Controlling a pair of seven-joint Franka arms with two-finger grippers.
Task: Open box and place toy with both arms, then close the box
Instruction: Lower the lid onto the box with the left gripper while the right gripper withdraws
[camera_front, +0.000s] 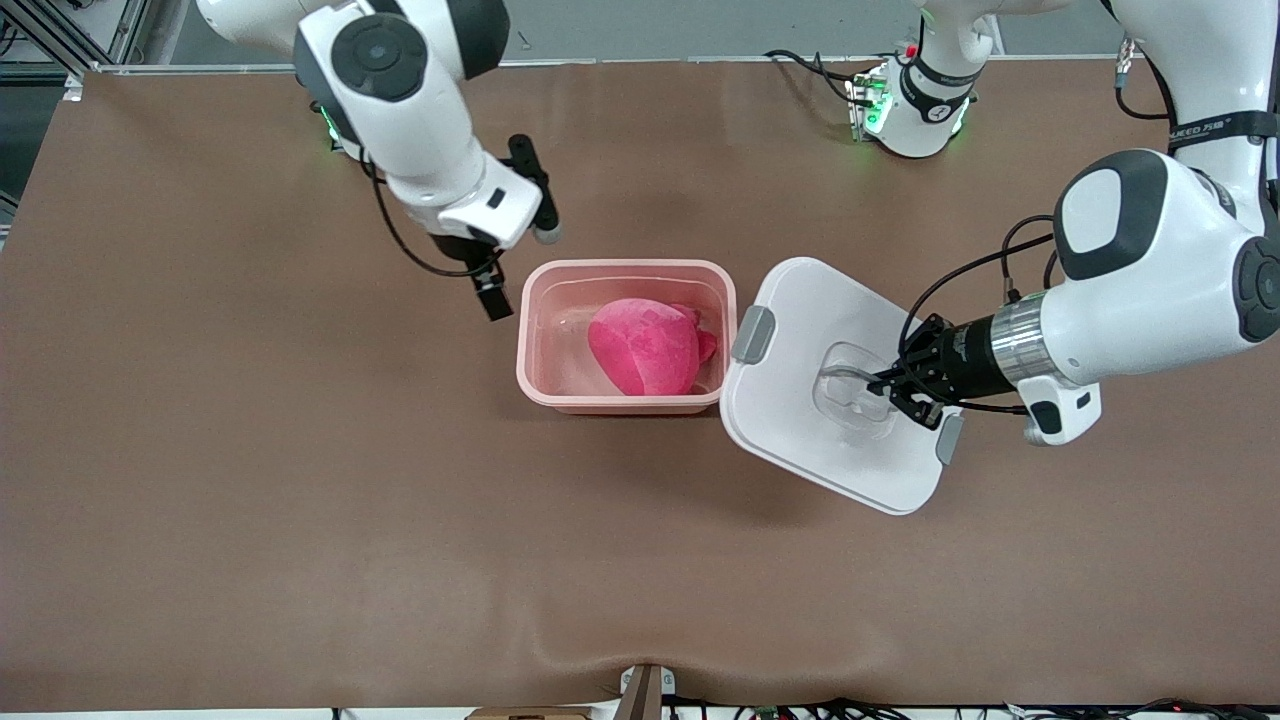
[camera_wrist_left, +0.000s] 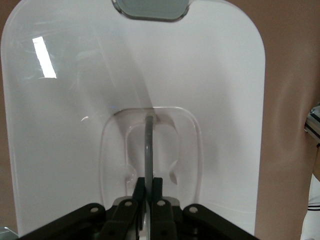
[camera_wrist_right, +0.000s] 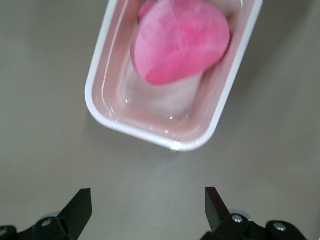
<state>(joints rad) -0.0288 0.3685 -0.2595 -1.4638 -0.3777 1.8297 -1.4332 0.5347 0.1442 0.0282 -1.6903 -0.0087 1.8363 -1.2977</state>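
1. Box (camera_front: 627, 335), a rounded-rectangular translucent pink plastic container, sits lidless on the brown worktop (camera_front: 300, 500), roughly midway between the two arms' ends.
2. Inside the box lies the toy (camera_front: 645, 347), a round bright pink plush blob, filling much of the end toward the left arm; its face does not show.
3. Just beside the box, toward the left arm's end, is the white plastic lid (camera_front: 800, 400), tilted, with one edge close to the box rim.
4. A grey side clip (camera_front: 753, 334) on the lid sits nearest the box; a second grey clip (camera_front: 950, 438) shows at the lid's outer end.
5. The left gripper (camera_front: 885, 385) is over the lid's middle, its jaws closed tight on the grey handle (camera_wrist_left: 148, 145) that rises from the lid's recess.
6. The right gripper (camera_front: 510, 265) hangs over the worktop beside the box, toward the right arm's end; its fingers (camera_wrist_right: 80, 210) are spread wide apart with nothing between them.
7. From the right wrist camera, the box and the toy lie just ahead of the spread fingers.
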